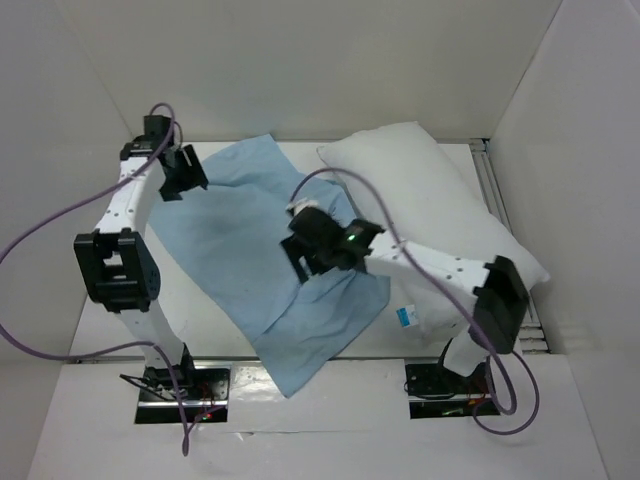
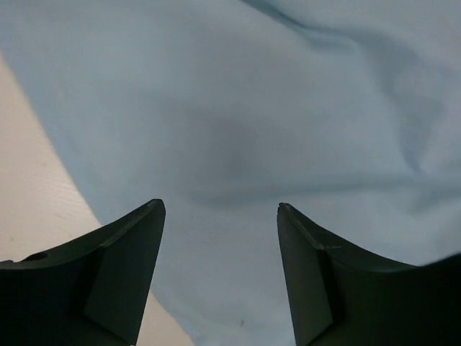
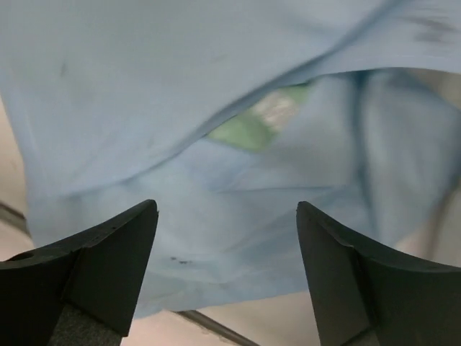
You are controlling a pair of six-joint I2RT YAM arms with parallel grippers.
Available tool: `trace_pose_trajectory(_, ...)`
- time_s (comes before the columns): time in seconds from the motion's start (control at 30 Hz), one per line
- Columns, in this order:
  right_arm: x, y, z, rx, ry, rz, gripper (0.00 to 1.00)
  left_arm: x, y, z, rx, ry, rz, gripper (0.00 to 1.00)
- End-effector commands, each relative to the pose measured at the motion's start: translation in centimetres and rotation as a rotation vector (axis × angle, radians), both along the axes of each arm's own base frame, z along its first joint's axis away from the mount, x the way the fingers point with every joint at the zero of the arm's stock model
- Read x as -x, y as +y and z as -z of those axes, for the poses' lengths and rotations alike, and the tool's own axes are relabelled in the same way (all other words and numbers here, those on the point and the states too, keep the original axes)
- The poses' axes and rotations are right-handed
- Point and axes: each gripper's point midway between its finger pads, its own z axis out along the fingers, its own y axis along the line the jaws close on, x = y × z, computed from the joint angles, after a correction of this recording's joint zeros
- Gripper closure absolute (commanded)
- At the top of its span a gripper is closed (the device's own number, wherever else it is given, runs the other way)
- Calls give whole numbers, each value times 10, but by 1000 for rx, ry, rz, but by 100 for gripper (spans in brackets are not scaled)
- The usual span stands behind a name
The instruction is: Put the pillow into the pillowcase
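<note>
The pillowcase (image 1: 250,250), plain light blue side up, lies spread and wrinkled across the middle of the table. To its right the plump white pillow (image 1: 430,200) rests at a slant, its blue-and-white tag (image 1: 407,316) near the front. My left gripper (image 1: 182,175) hovers at the cloth's far left corner, and my right gripper (image 1: 305,252) over its right side beside the pillow. In the left wrist view the left gripper (image 2: 221,209) is open above the pillowcase (image 2: 274,108), holding nothing. The right gripper (image 3: 227,209) is open too, above folds of the pillowcase (image 3: 144,86) where a green patch (image 3: 256,126) peeks out.
White walls enclose the table on the left, back and right. A metal rail (image 1: 497,195) runs along the right edge behind the pillow. Purple cables (image 1: 40,230) loop off both arms. Bare tabletop (image 2: 29,187) shows left of the cloth.
</note>
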Motion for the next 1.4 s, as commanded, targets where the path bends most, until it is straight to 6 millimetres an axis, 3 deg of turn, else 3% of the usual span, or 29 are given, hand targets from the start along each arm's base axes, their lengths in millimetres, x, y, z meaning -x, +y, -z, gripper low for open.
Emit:
trace_pose_trajectory(0.0,-44,-50,-72,-166,-109,227,18,19,-90,-46,-4,-125,270,26)
trace_pose_trajectory(0.03,-53,-64,-76,-181,-114,280,26,30,-109,-42,19,-127,332,44)
trace_pose_trajectory(0.07,-73,-94,-75,-190,-114,397,44,38,-137,-39,73,-128,423,48)
trace_pose_trajectory(0.13,-87,-122,-87,-245,-121,500,66,66,-193,-26,168,-103,595,59)
trace_pose_trajectory(0.2,-106,-159,-86,-267,-110,617,72,80,-234,-17,200,-112,719,58)
trace_pose_trajectory(0.23,-110,-169,-90,-283,-113,644,66,90,-246,-6,203,-87,754,54)
trace_pose_trajectory(0.27,-119,-186,-94,-293,-120,684,49,95,-256,0,185,-72,786,34)
trace_pose_trajectory(0.3,-120,-194,-95,-285,-117,693,20,99,-265,8,168,-53,806,22)
trace_pose_trajectory(0.33,-124,-199,-89,-260,-103,705,13,115,-284,16,169,-14,864,17)
trace_pose_trajectory(0.43,-132,-219,-87,-212,-103,740,3,133,-316,37,114,43,970,11)
trace_pose_trajectory(0.5,-138,-231,-96,-227,-117,754,0,138,-324,50,49,68,996,11)
trace_pose_trajectory(0.53,-139,-234,-96,-235,-111,760,0,147,-329,65,16,115,1015,13)
trace_pose_trajectory(0.77,-149,-262,-107,-253,-133,793,0,133,-312,105,-147,203,967,28)
trace_pose_trajectory(0.87,-151,-268,-111,-256,-141,798,0,131,-305,108,-178,208,926,34)
trace_pose_trajectory(0.9,-151,-268,-111,-256,-142,798,0,127,-302,99,-200,180,911,37)
trace_pose_trajectory(1.0,-153,-270,-108,-250,-132,796,0,126,-302,98,-198,169,911,37)
trace_pose_trajectory(1.07,-154,-270,-104,-245,-125,797,0,124,-301,108,-193,195,920,39)
trace_pose_trajectory(1.1,-156,-268,-99,-242,-107,792,0,124,-306,108,-179,195,955,43)
trace_pose_trajectory(1.17,-165,-267,-95,-228,-97,785,0,118,-312,110,-154,207,970,67)
trace_pose_trajectory(1.23,-180,-267,-103,-227,-121,783,0,120,-318,108,-129,214,1007,88)
trace_pose_trajectory(1.27,-187,-265,-92,-197,-96,787,0,119,-312,110,-131,238,993,100)
trace_pose_trajectory(1.33,-202,-258,-106,-178,-144,788,0,113,-311,99,-119,229,982,100)
trace_pose_trajectory(1.37,-209,-262,-95,-115,-143,817,0,106,-303,92,-108,220,944,100)
